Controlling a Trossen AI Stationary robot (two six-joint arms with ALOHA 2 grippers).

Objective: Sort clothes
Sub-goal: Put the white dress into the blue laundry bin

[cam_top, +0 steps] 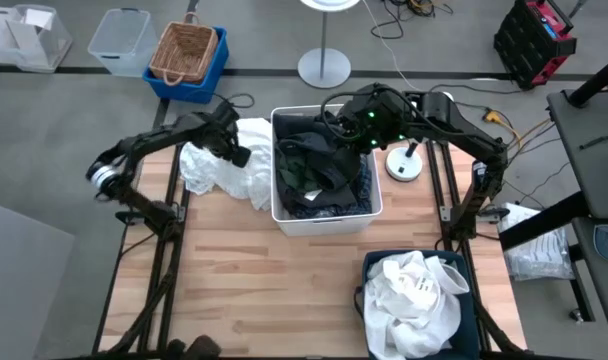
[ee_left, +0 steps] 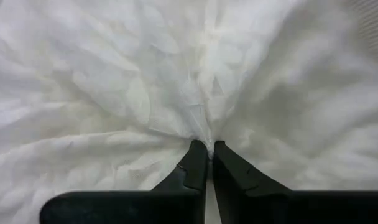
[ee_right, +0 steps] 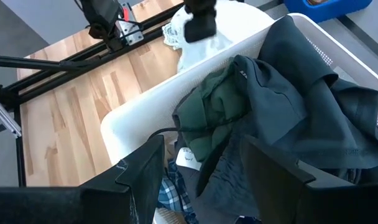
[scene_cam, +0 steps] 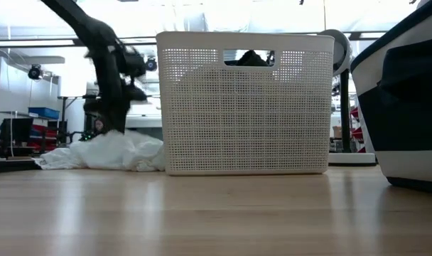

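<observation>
A: So, nearest first: the dark blue bin [cam_top: 467, 300] sits at the front right of the table [cam_top: 244, 290] with a heap of white garments [cam_top: 416, 292] in it. Looks like that's where the whites go.

B: And the darks?

A: In the white plastic bin [cam_top: 329, 222] mid-table, toward the back. A dark green piece [ee_right: 207, 118], a dark grey one [ee_right: 313, 124] and a bit of blue-and-white plaid shirt [ee_right: 176, 190] are piled there, draped over each other.

B: Left arm?

A: Left gripper [cam_top: 234, 152] is down on the white garment [cam_top: 219, 170] lying on the table just beside the white bin's left wall. The wrist view shows the fingers [ee_left: 195, 171] pinched together with a fold of white cloth caught at the tips, wrinkles radiating from the pinch. My read: it's clamped only briefly, with the cloth staying on the table. The arm reaches in from the left edge, elbow bent, wrist pitched down.

B: Right?

A: Right gripper [cam_top: 356, 125] hovers over the back of the white bin, pointing down into the dark pile. Jaws about half open and empty, not touching fabric as far as I can tell. Arm arcs in from the back right.

B: Risk?

A: The pinch is thin, so the cloth may slip out.
</observation>
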